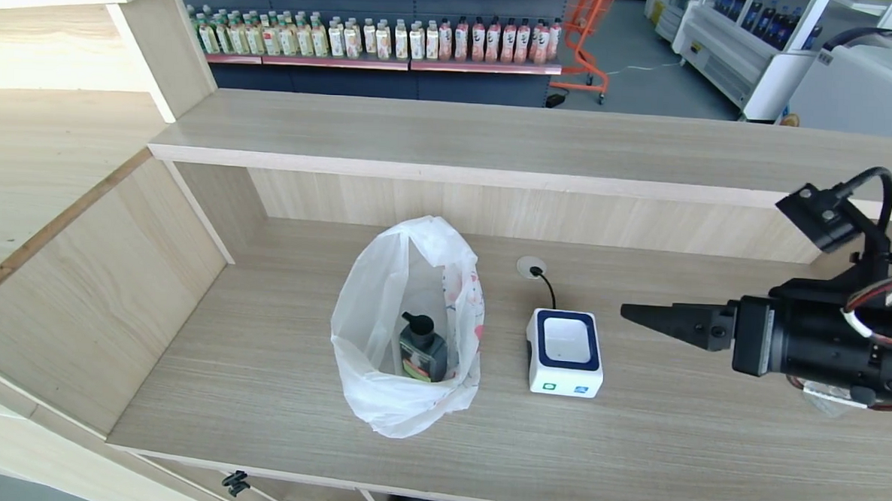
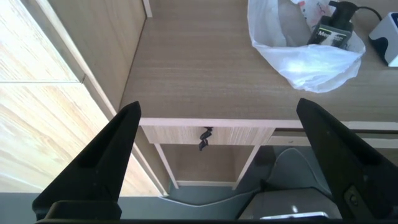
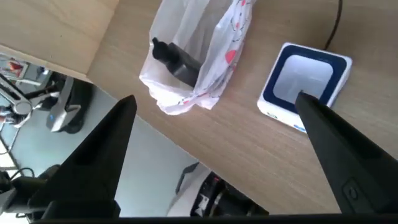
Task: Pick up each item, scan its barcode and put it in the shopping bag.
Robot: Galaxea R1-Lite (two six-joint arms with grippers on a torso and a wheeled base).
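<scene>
Head view: dark pump bottle [image 1: 421, 351] sits inside the white plastic shopping bag [image 1: 368, 300], beside the blue-and-white box scanner [image 1: 566, 354]. Both arms' jaws apart, empty; bagging looks done, so you need another item.

Left hand [image 2: 219, 104] and right hand [image 1: 631, 313], both empty, fingers wide apart.

One white shopping bag [image 1: 379, 398] stands near the middle of the counter [image 1: 259, 400], with one dark pump bottle [image 1: 422, 349] inside it. One white scanner [image 1: 566, 352] sits beside the bag, and one black cable [image 1: 548, 286] runs from it toward the counter's back edge
</scene>
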